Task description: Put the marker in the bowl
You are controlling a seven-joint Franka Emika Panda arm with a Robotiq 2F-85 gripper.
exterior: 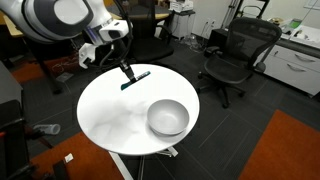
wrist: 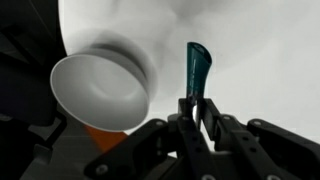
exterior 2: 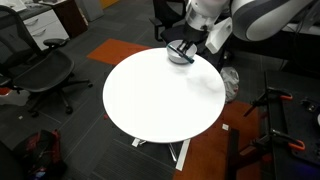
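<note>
Marker (exterior: 140,76) is clamped in our end effector (exterior: 129,79) over the far left of the white surface (exterior: 105,115), apart from the empty bowl (exterior: 168,118) at near right, so we judge grasping done, with carrying and dropping left.

A round white table (exterior: 105,115) stood on a dark grey floor (exterior: 225,128). Behind the table there was a black office chair (exterior: 238,55), and farther from the table a white cabinet (exterior: 300,62) with drawers. Near the table, separate areas of orange carpet (exterior: 285,150) covered the floor.
</note>
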